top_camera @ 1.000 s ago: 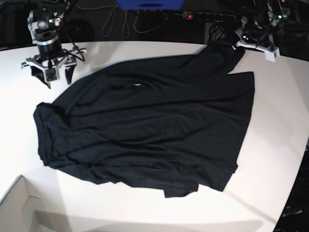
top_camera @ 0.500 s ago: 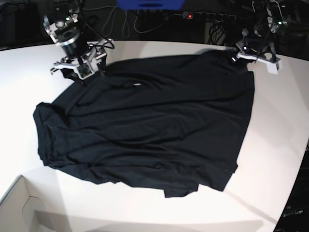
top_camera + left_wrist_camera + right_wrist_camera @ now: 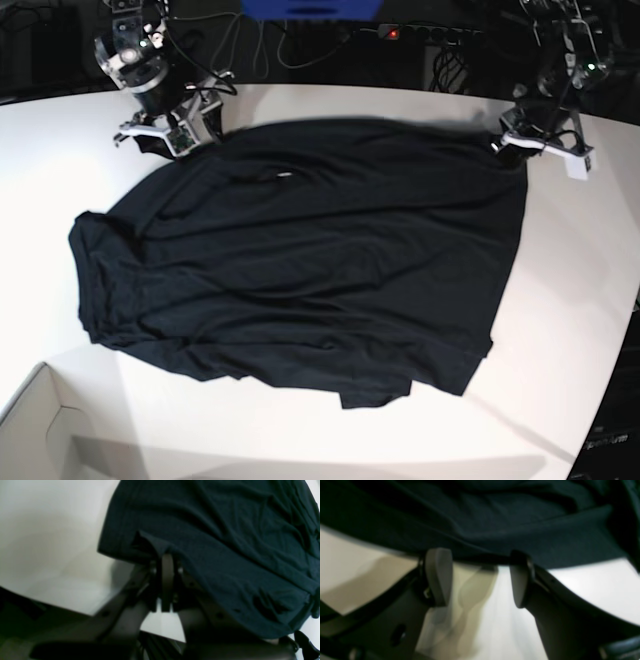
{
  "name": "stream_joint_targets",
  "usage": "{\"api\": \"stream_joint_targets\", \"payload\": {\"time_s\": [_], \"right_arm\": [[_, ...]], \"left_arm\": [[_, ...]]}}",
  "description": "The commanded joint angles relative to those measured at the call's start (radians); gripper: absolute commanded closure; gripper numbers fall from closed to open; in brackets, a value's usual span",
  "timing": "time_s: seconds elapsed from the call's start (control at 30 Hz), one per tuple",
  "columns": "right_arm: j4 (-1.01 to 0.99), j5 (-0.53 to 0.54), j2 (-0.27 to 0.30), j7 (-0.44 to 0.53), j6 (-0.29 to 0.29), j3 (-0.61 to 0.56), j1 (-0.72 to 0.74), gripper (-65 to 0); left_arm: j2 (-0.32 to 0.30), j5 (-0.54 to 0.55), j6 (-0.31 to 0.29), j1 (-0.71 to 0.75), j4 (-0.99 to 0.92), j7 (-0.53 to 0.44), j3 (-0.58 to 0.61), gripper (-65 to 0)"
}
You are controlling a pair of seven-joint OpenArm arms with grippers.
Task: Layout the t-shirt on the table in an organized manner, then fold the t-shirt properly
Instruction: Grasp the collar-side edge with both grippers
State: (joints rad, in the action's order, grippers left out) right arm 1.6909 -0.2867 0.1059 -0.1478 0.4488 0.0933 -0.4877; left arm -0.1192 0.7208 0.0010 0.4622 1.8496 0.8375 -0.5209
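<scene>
Left gripper (image 3: 505, 145) is pinched on the wrinkly black fabric t-shirt (image 3: 300, 260), which sprawls over the big matte white table (image 3: 570, 280). Right gripper (image 3: 477, 577) sits spread wide at the hem, clearest from its wrist view, while only the base view catches the dark cable clutter (image 3: 300, 40) behind.

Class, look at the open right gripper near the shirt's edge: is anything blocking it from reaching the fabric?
Nothing visible does. The right gripper sits with jaws apart at the t-shirt hem, the shirt's edge and bare table between its fingers.
</scene>
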Motion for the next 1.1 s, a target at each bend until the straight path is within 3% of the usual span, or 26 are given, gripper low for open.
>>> {"api": "stream_joint_targets", "payload": {"time_s": [0.0, 0.17, 0.37, 0.67, 0.73, 0.87, 1.07], "right_arm": [[0.010, 0.005, 0.008, 0.012, -0.003, 0.006, -0.004, -36.6], [0.002, 0.005, 0.008, 0.012, -0.003, 0.006, 0.014, -35.7], [0.001, 0.005, 0.012, 0.010, -0.003, 0.006, 0.036, -27.8], [-0.070, 0.005, 0.021, 0.012, 0.002, 0.004, 0.067, -33.5], [-0.078, 0.005, 0.031, 0.012, 0.049, 0.004, 0.073, -30.4], [-0.110, 0.004, 0.031, 0.003, 0.239, 0.009, 0.100, -19.4], [-0.099, 0.004, 0.033, 0.003, 0.249, 0.015, 0.099, -0.9]], "left_arm": [[-0.007, 0.010, 0.003, -0.003, 0.015, -0.007, -0.003, 0.0], [-0.007, 0.003, 0.003, -0.021, 0.014, -0.007, -0.003, 0.0], [-0.007, 0.003, 0.003, -0.024, 0.014, -0.007, -0.003, 0.0], [-0.007, 0.003, 0.003, -0.039, 0.006, -0.007, -0.003, 0.0], [-0.007, 0.003, 0.003, -0.039, 0.008, -0.007, -0.003, 0.0], [-0.007, 0.003, 0.003, -0.055, 0.008, -0.007, -0.003, 0.0], [-0.009, 0.009, 0.003, -0.061, 0.017, -0.007, -0.003, 0.0]]}}
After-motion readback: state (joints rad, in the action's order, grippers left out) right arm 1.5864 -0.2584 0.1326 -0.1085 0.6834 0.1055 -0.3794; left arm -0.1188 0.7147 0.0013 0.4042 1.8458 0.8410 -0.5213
